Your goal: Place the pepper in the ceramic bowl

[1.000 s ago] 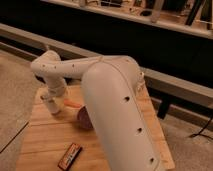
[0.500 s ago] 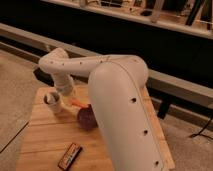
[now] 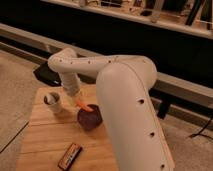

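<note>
— Orange, that sliver under your wrist: is it the pepper [image 3: 85, 106]?

— Yes. My end effector [image 3: 78, 99] is clamped on it, fingers together around one end, though the wrist hides most of the grip. The free end slants down and to the right, toward the bowl [image 3: 91, 121].

— Why hold it at a slant and not flat?

— The pepper looks about as long as the bowl is wide. Tipped in nose first, it should slide down the wall and settle inside. Laid flat, it might bridge the rim and roll off.

— So where is it exactly?

— Off the table [image 3: 45, 137], just above the bowl's upper-left rim, with its tip at or just over the edge. I can't tell whether it touches the rim. It isn't inside yet.

— And the cup [image 3: 53, 102]?

— Just left of my wrist, near but apart. That's why my wrist points down from above rather than reaching in from the side, where a sideways swing could knock it over. The bar [image 3: 70, 156] lies near the front edge, well apart from all this, so it's no concern.

— What's left?

— I'd judge a small shift toward the bowl's middle, then letting go low, so the pepper doesn't bounce out of a shallow, glossy bowl.
</note>
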Motion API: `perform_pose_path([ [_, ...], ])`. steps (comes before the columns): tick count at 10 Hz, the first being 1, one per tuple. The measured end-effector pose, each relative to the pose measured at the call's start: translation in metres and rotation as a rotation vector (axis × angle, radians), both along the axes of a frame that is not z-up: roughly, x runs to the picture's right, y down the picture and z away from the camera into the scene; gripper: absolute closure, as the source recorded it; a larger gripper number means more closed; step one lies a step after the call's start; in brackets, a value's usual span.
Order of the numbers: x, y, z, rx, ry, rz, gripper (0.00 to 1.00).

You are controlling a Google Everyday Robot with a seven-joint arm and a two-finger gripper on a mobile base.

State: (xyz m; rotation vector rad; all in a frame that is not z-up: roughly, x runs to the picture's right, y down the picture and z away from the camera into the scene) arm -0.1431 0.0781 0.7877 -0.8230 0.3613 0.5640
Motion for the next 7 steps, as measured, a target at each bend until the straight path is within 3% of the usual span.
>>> perform_pose_path([
  [3, 0.010, 0.006, -0.006, 0.001, 0.023, 0.039, 1.00],
  [7, 0.025, 0.032, -0.018, -0.031, 0.021, -0.015, 1.00],
])
